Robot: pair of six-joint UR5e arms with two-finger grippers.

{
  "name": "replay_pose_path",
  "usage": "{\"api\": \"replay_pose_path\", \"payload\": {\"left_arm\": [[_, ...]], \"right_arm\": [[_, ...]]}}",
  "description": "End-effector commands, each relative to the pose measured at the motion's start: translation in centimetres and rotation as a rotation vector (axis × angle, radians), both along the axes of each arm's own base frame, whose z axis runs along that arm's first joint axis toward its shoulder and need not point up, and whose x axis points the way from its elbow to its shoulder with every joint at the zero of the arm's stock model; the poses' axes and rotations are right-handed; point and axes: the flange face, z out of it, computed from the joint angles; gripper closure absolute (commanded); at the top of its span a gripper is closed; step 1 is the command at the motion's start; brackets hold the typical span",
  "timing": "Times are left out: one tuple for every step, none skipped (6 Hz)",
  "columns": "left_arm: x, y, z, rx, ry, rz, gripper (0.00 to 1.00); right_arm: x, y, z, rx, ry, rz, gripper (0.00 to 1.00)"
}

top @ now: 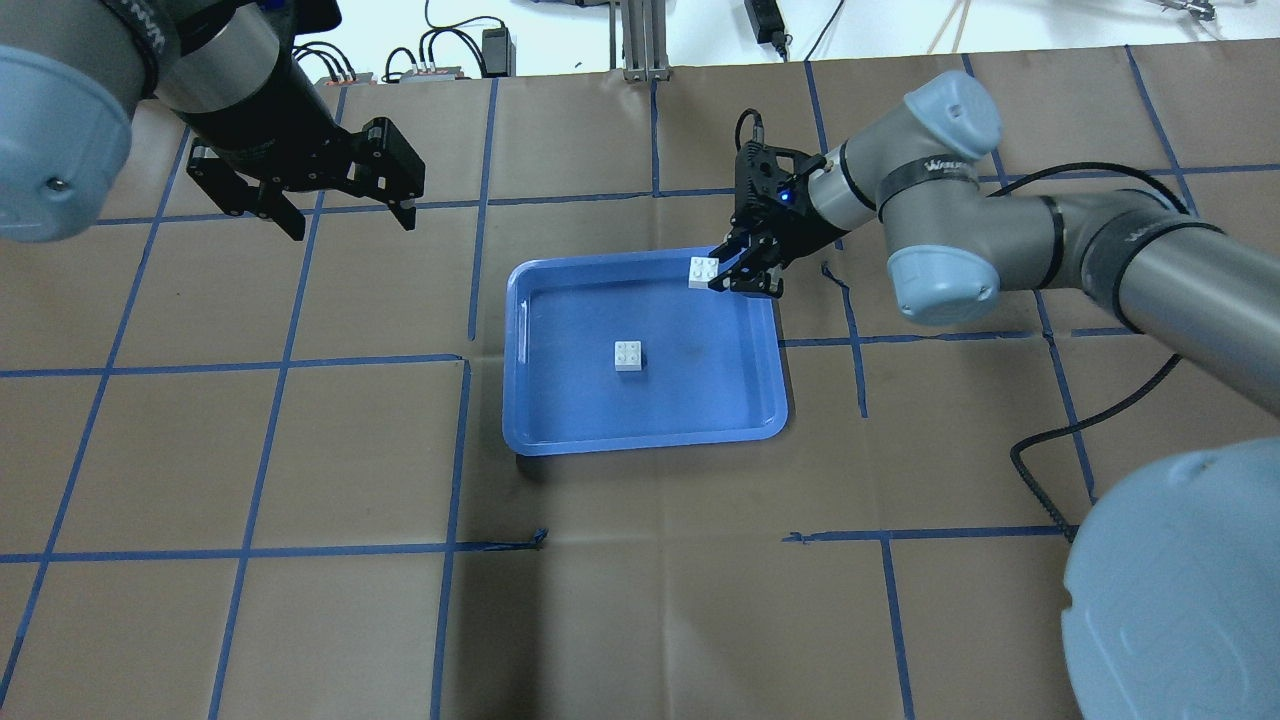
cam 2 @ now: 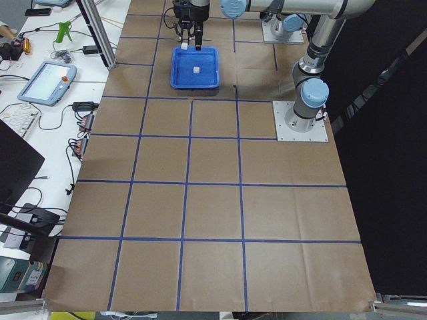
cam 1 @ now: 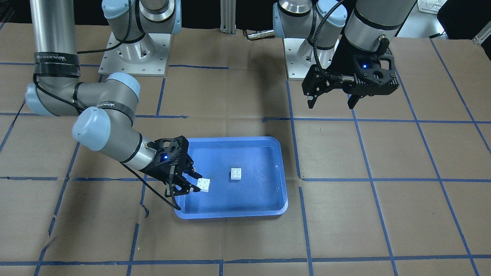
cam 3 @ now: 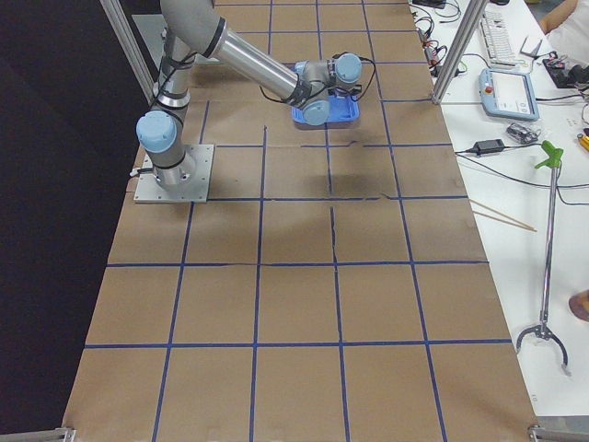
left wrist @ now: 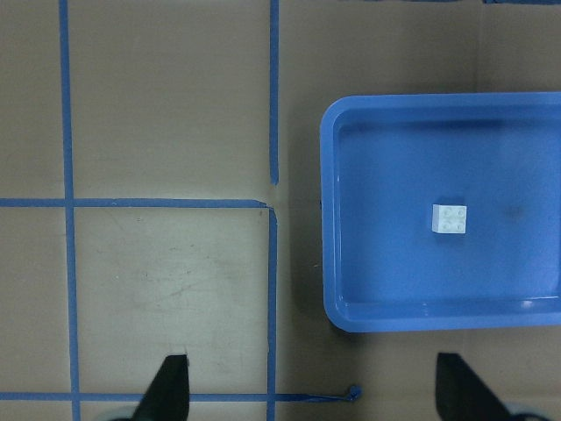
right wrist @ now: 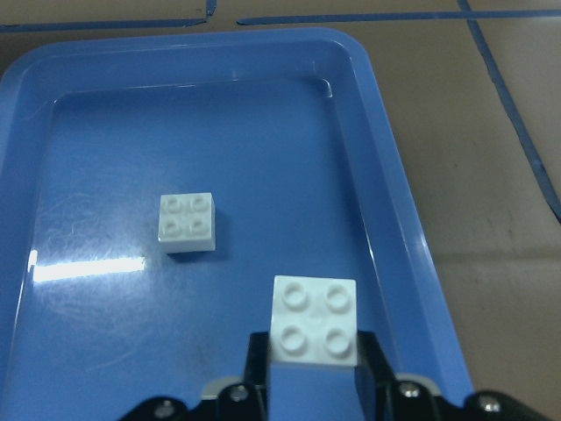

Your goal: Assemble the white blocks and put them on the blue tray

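The blue tray (cam 1: 264,199) lies mid-table; it also shows in the overhead view (top: 560,420), the left wrist view (left wrist: 386,289) and the right wrist view (right wrist: 88,114). One white block (cam 1: 236,173) (top: 629,356) (left wrist: 449,218) (right wrist: 186,222) sits studs-up in the tray's middle. My right gripper (cam 1: 190,184) (top: 737,275) is shut on the other white block (cam 1: 203,184) (top: 703,270) (right wrist: 314,321) and holds it above the tray's edge, apart from the first block. My left gripper (cam 1: 333,102) (top: 350,215) is open and empty, raised above the table away from the tray.
The table is brown paper with a grid of blue tape lines (top: 470,360). The two arm bases (cam 1: 134,53) (cam 1: 307,57) stand at the robot's edge. Operator gear lies beside the table in the side views (cam 2: 47,77) (cam 3: 506,92).
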Motion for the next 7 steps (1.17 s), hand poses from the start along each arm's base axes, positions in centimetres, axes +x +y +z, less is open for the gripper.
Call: {"api": "replay_pose_path", "payload": {"left_arm": [[0.6,-0.4,-0.4,-0.011,0.041,0.017,0.01],[0.7,-0.2,-0.4,-0.013,0.03,0.015,0.01],[0.7,-0.2,-0.4,-0.013,0.029,0.015,0.01],[0.7,-0.3,-0.5,-0.011,0.033,0.018,0.01],[0.8,-0.3,-0.3,-0.014,0.029,0.02,0.01],[0.7,-0.3,-0.4,-0.013,0.029,0.018,0.01],[0.8,-0.3,-0.3,-0.014,0.027,0.02,0.01]], "right_arm": [[3.3,3.1,-4.0,-0.003,-0.011,-0.051,0.69],[3.3,3.6,-4.9,-0.015,-0.01,-0.05,0.69],[3.3,3.6,-4.9,-0.023,-0.009,-0.044,0.69],[3.3,3.8,-5.0,-0.023,-0.009,-0.035,0.69],[3.2,4.1,-5.3,-0.037,-0.003,-0.003,0.69],[3.2,4.6,-5.9,-0.042,0.003,0.022,0.69],[3.2,4.7,-5.8,-0.045,0.001,0.027,0.69]]}}
